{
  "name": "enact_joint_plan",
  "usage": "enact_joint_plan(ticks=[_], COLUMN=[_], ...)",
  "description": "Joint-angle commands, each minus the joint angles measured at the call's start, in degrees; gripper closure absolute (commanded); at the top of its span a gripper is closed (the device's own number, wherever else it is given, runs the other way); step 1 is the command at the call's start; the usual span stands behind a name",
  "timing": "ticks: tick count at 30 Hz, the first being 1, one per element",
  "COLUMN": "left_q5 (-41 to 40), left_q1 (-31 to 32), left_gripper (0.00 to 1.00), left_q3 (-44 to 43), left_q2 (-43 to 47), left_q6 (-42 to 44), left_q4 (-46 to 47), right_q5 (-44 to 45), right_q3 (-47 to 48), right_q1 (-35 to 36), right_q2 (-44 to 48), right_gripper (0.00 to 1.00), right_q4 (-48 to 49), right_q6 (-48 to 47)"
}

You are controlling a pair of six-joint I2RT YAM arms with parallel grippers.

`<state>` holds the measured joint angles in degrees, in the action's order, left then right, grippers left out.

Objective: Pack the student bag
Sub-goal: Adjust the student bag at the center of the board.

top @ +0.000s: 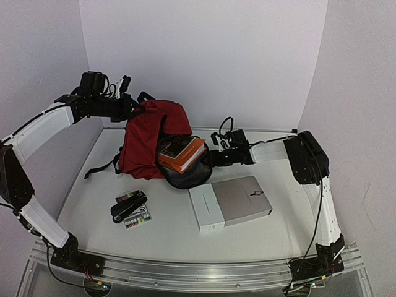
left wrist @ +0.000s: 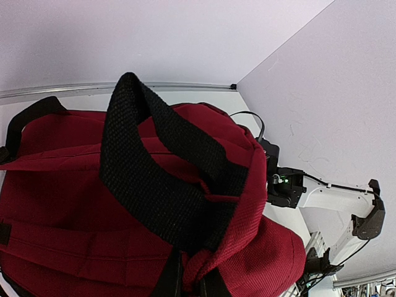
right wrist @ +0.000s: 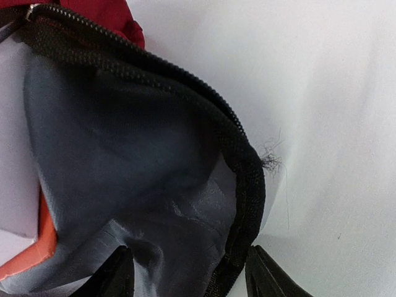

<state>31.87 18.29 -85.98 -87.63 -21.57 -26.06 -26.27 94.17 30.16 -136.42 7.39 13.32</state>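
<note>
The bag [top: 143, 145] is sitting upright at the back left of the table [top: 167, 238], its mouth gaping toward the right arm and an orange book [top: 180, 153] poking out. The left gripper [top: 135, 109] is clamping tight on the bag's top, beside the black handle [left wrist: 154, 185]. The right gripper [right wrist: 189, 260] is standing with jaws apart astride the zippered rim [right wrist: 241, 161], grey lining between them. A grey book [top: 230, 203] is lying nearby.

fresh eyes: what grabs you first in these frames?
The dark red student bag at the back left of the table, held at its top by the left claw, with an orange book poking out of its open mouth. Next, the right claw, open astride the mouth's zipper rim, and a large white book lying flat in front.
</note>
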Motion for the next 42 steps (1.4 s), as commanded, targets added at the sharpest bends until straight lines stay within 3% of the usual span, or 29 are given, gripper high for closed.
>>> enact_joint_plan(ticks=[1,16,18,21,23,25,28,32,37,42], left_q5=[0.1,-0.2,-0.3,-1.2,-2.3,-3.8,-4.2,-2.9,-0.2,1.4], left_q1=[-0.7,-0.8,-0.8,-0.8,-1.1,-1.7,-4.3,-9.6,-12.9,-13.2], left_gripper=[1.0,1.0,1.0,1.0,1.0,1.0,1.0,1.0,1.0,1.0], left_q3=[-3.5,-5.0,-5.1,-5.2,-5.2,-5.5,-6.7,-12.0,-27.2,-34.0], left_q2=[0.3,-1.0,-1.1,-1.2,-1.2,-1.1,-1.3,-3.8,-9.3,-13.6], left_q6=[-0.5,-0.6,-0.6,-0.7,-0.9,-1.3,-3.0,-4.6,-3.5,-1.8], left_q4=[0.8,0.1,0.0,-0.1,-0.2,-0.4,0.4,1.3,-0.3,-0.7], right_q5=[0.3,-21.5,-24.3,-27.2,-28.8,-29.3,-30.1,-29.3,-25.6,-24.0], right_q3=[0.8,5.5,5.6,4.8,2.0,-0.4,-2.0,1.3,17.3,17.8], right_q1=[-2.4,-1.7,-1.6,-1.1,-1.1,-1.0,-1.0,-0.9,0.3,1.6], right_q2=[0.2,-4.9,-5.3,-4.3,-0.6,3.6,11.5,19.3,20.6,21.4], right_gripper=[0.38,0.45,0.5,0.7,0.91,1.0,1.0,1.0,1.0,1.0], right_q4=[2.4,2.5,2.6,3.0,6.2,10.6,20.4,41.1,41.2,40.4], right_q6=[-2.9,-5.0,-4.0,-2.1,2.0,7.5,21.6,44.0,48.7,48.7])
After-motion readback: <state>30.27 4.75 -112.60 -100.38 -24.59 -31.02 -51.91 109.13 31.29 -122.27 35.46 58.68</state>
